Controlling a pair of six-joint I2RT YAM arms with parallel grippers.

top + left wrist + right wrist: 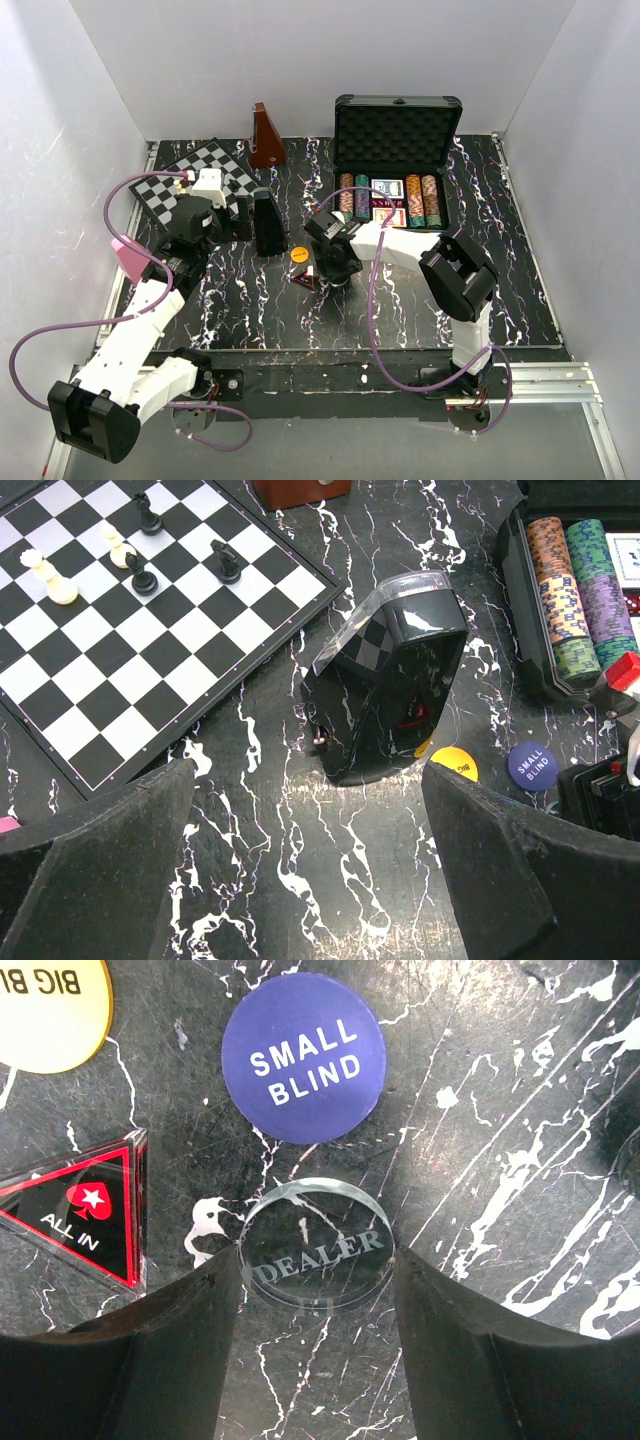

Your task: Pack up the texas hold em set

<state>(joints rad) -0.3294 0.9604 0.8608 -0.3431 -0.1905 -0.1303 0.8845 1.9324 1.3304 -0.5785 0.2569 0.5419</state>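
Black marble-veined tabletop, white walls on three sides, and I have the right gripper [315,1285] down low with its jaws apart around the clear DEALER button [318,1245]. One finger stands at each side of the disc, right at its rim. I cannot tell whether the pads are pressing it yet. The button lies flat on the table and is not lifted. Just beyond the DEALER button in the right wrist view sits the blue SMALL BLIND button [303,1057]. Just to its left is the red-and-black ALL IN triangle [85,1210], and beyond that, up and left, is the yellow BIG BLIND button [45,1005]. From above, the open black case [397,125] stands behind and to the right of the DEALER button. Its foam lid is up, and the chip rows [346,193] and card decks [387,188] are already seated in the tray. A glossy black wedge-shaped box [385,695] stands left of the DEALER button, and past it the left gripper [310,830] hangs open and empty over bare table. The chessboard [150,630] lies further left again. I read the step in hand as collecting the loose buttons, with the chips and cards done. Next I would close gently on the disc's edge. It is thin, smooth and flat on the table, so it could squirt out or tip. I would keep the fingertips low, confirm a grip, lift straight up, then carry it back and right to a free pocket in the case without brushing the SMALL BLIND button on the way.
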